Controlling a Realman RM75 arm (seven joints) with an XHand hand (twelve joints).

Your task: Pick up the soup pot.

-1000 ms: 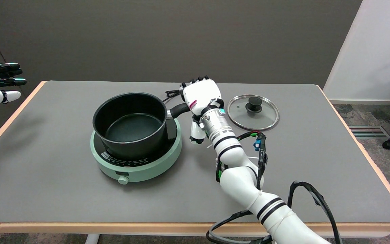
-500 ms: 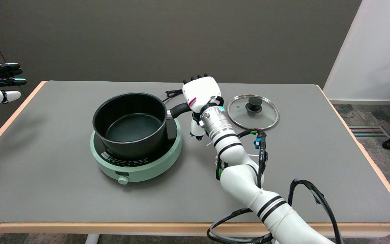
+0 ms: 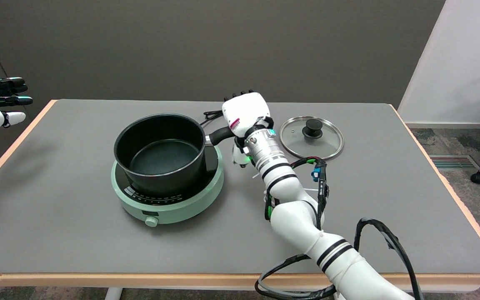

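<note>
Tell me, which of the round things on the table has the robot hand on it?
The black soup pot: the robot hand sits over its handle. The green cooker beneath and the glass lid go untouched.

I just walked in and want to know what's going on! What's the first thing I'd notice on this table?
The black soup pot grabs the eye first, sitting open on a round green cooker left of the table's middle. Next is the white right hand, wrapped over the pot's black handle sticking out to the right; its fingers are mostly hidden. The pot's glass lid lies flat on the table just right of the hand.
</note>
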